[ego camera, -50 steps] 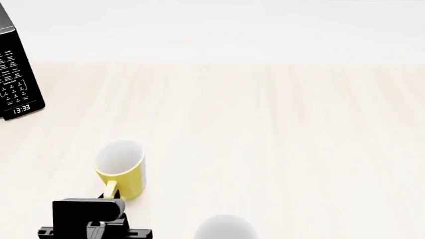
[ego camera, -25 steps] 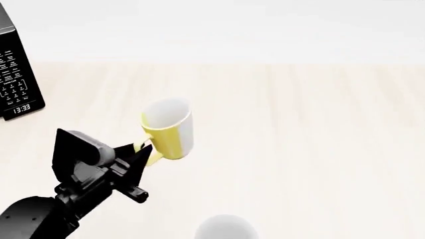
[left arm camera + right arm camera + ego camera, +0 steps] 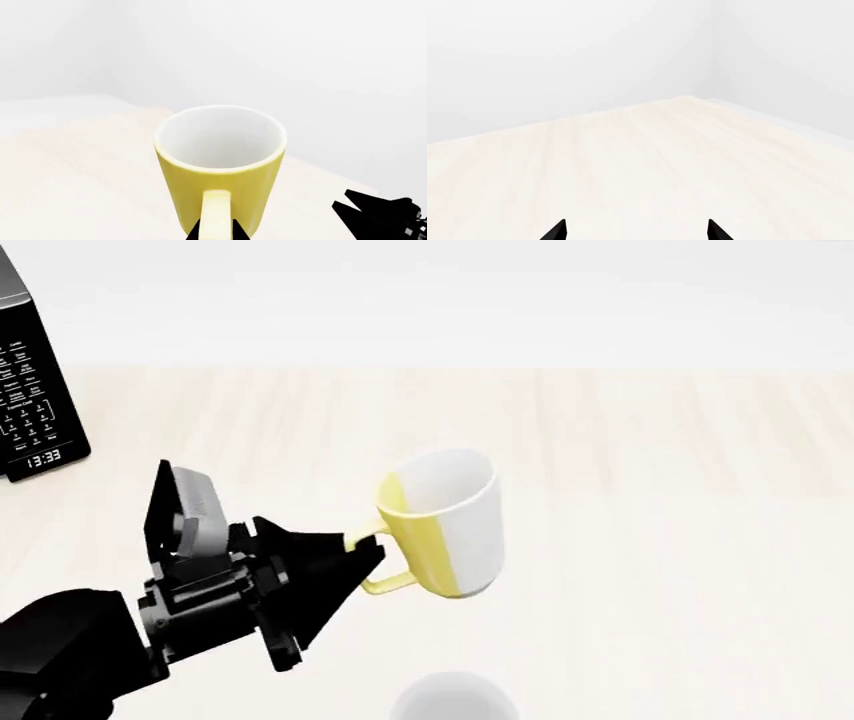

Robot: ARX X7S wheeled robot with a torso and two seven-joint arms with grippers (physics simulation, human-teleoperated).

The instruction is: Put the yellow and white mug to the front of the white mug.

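The yellow and white mug (image 3: 447, 525) hangs above the pale wooden counter, tilted, its yellow handle clamped in my left gripper (image 3: 358, 558), which is shut on it. From the left wrist the same mug (image 3: 220, 165) fills the view, white inside, with the handle between the two black fingertips (image 3: 235, 232). The white mug (image 3: 451, 698) shows only as a rounded rim at the bottom edge of the head view, nearer to me than the held mug. My right gripper (image 3: 636, 231) is open over bare counter, with only its two black fingertips showing.
A black microwave (image 3: 34, 390) with a keypad and clock stands at the far left of the counter (image 3: 641, 490). A white wall runs along the back. The counter's corner shows in the right wrist view.
My left gripper has lifted the yellow and white mug off the counter and carried it up and to the right, from the lower left toward the middle. The white mug has not moved.
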